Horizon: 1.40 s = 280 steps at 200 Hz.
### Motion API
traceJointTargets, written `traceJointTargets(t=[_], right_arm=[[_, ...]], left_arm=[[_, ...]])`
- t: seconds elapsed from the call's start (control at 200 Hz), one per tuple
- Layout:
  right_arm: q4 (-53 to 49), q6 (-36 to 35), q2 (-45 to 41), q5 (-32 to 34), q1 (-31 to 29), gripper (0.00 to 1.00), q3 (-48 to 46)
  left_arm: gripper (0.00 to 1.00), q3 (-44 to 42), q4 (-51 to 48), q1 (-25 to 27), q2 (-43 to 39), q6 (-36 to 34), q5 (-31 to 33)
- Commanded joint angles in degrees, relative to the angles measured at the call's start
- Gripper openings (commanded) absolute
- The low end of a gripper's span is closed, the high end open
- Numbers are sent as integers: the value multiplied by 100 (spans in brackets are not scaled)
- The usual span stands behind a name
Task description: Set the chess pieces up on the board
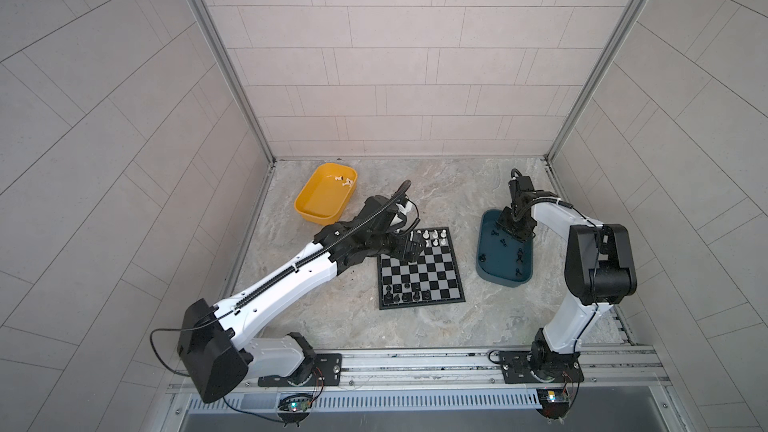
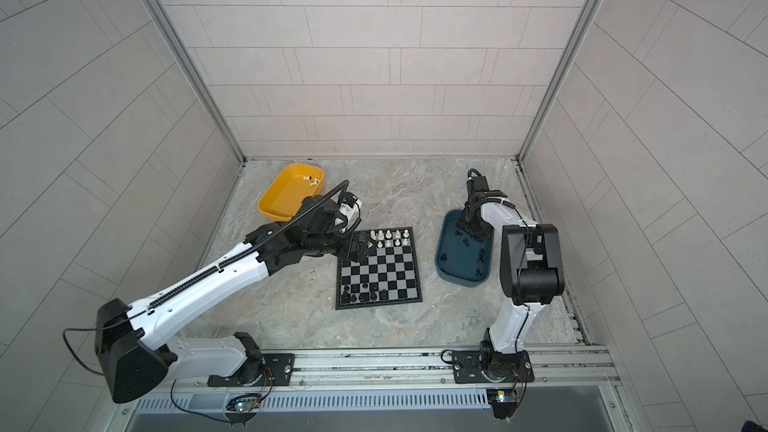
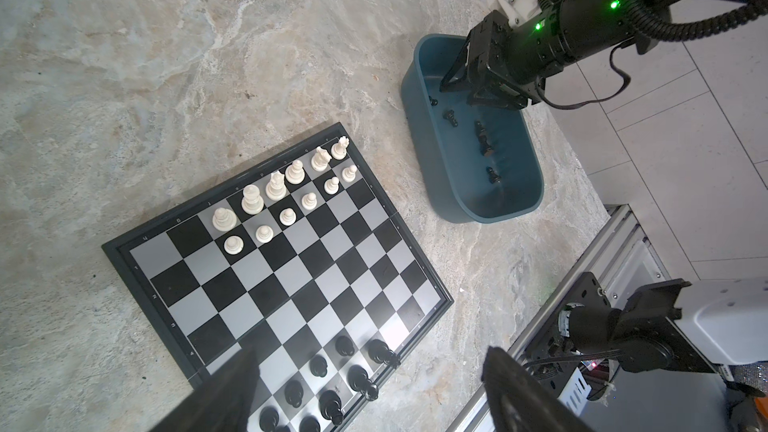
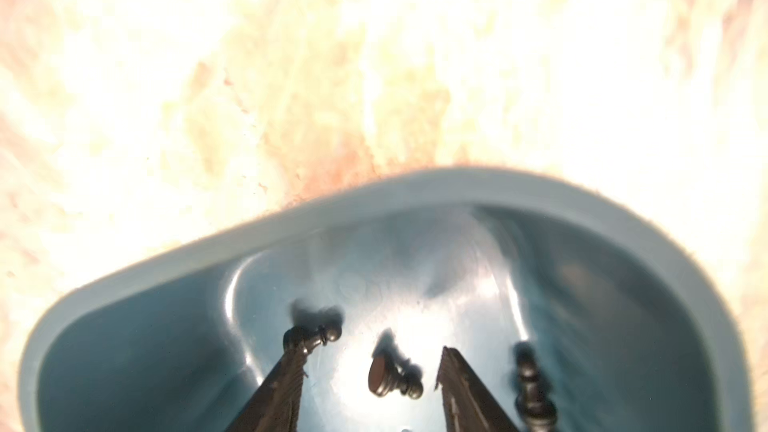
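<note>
Nearest the rail, the black pieces (image 1: pixel 406 297) standing on the board (image 1: pixel 419 272) filled only the left part of its two near rows, so I judged your next job was another black one. Just right of the board sat the teal tray (image 1: pixel 498 268), and your right pincer (image 4: pixel 369 344) reached down into its far end, fingers parted and holding nothing. What mattered was the black piece (image 4: pixel 392 378) lying on its side on the tray floor: it lay inside the gap, a little back from the tips and clear of both fingers. As far as the blurred wrist view showed, its long axis ran across the gap, round base toward one finger and head toward the other. Closing as you stood would likely have pinched it end to end, so turning the wrist to take it across the waist looked safer to me. A pawn (image 4: pixel 322 334) lay right at one fingertip, apparently touching it, and a third piece (image 4: pixel 532 384) lay just outside the other finger; either could have been nudged. Farther off, your left pincer (image 3: pixel 371 351) hung wide open and empty over the board's far left corner, well apart from the tray, so the right arm was plainly the nearer. Beyond it the white pieces (image 3: pixel 276 187) lined the far rows, and the yellow tray (image 1: pixel 316 201) lay farthest.
</note>
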State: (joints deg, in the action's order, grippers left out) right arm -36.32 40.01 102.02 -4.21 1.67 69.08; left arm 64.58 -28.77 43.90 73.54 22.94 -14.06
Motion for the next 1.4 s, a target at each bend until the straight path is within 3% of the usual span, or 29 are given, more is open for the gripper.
traceJointTargets(t=[0.0,0.26,0.44,0.67,0.916,1.161,1.396], right_arm=[[-366,-885,-115,245,-137,57,-84],[-206,-1430,-327,273,-270,57,-500],[-231,-1461,-200,552,-274,53,-418],[-333,-1553,127,651,-272,42,-74],[-304,-1610,165,408,-279,43,-64],[-270,-1598,199,334,-279,44,-257],[-281,-1539,175,521,-227,34,-294]], left_arm=[[91,-60,91,13,-134,26,-45],[91,-66,109,7,-142,48,-94],[91,-68,118,12,-166,49,-107],[91,-70,143,4,-183,53,-131],[100,-59,144,-4,-193,38,-202],[100,-73,176,-13,-173,57,-218],[100,-72,179,-21,-173,70,-211]])
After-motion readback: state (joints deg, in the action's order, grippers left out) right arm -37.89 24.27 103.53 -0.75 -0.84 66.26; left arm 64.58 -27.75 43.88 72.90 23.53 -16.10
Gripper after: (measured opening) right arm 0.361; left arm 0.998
